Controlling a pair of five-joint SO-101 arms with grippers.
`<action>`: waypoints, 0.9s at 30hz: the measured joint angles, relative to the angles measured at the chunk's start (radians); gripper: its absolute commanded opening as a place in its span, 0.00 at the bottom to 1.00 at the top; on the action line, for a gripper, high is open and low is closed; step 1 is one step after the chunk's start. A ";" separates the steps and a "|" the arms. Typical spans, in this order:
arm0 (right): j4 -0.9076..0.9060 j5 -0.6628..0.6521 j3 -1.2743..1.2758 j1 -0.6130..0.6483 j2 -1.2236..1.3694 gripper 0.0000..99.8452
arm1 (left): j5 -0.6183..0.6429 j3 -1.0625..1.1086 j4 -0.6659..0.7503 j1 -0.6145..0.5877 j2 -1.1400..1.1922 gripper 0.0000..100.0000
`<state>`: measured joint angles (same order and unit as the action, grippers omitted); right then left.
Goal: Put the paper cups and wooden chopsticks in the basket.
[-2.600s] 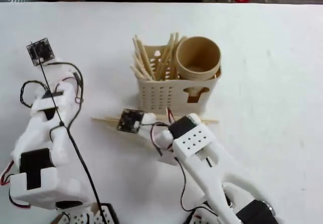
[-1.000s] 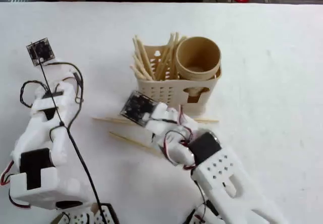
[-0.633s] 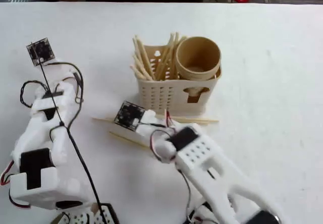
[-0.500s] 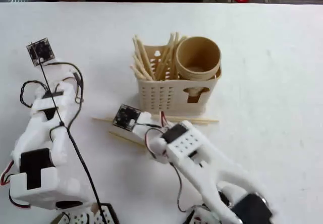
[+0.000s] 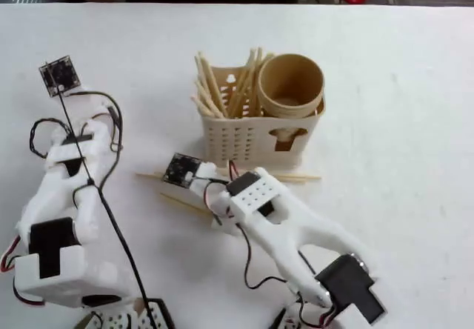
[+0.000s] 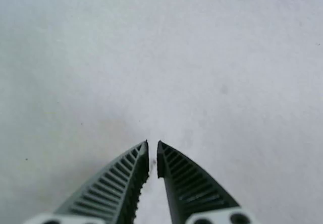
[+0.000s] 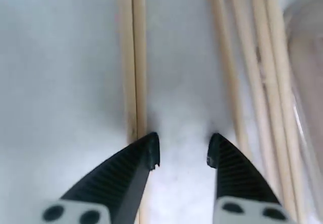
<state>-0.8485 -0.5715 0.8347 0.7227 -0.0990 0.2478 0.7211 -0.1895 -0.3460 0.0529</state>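
A cream slotted basket (image 5: 248,142) stands mid-table holding a brown paper cup (image 5: 290,84) and several wooden chopsticks (image 5: 222,88). More chopsticks lie on the table in front of it: two pairs (image 5: 152,175) close along the basket's front and one (image 5: 185,205) slanting nearer me. My right arm (image 5: 255,195) hangs low over them. Its gripper (image 7: 181,156) is open over bare table, with one pair of sticks (image 7: 132,57) at one fingertip and several sticks (image 7: 252,67) past the other. My left gripper (image 6: 153,151) is shut over bare table, on its arm (image 5: 67,173) at the left.
The white table (image 5: 400,121) has free room to the right of and behind the basket. Black cables (image 5: 111,218) trail from the left arm toward the front edge. The basket's blurred wall (image 7: 308,57) lies close beside the right gripper.
My right arm has swung left and come down over the chopsticks lying in front of the basket. The left arm has stayed where it was.
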 measured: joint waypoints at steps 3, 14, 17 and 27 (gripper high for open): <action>-0.018 0.000 0.003 0.002 -0.037 0.17 | 0.000 0.000 0.000 0.000 0.000 0.05; -0.114 0.000 0.127 0.087 -0.336 0.17 | 0.000 0.000 0.000 0.000 0.000 0.05; -0.106 0.000 0.127 0.118 -0.319 0.17 | 0.000 0.000 0.000 0.000 0.000 0.05; -0.021 0.000 0.044 0.114 -0.038 0.17 | 0.000 0.000 0.000 0.000 0.000 0.05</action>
<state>-0.8700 -0.5715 0.8792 0.8362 -0.1373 0.2478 0.7211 -0.1895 -0.3460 0.0529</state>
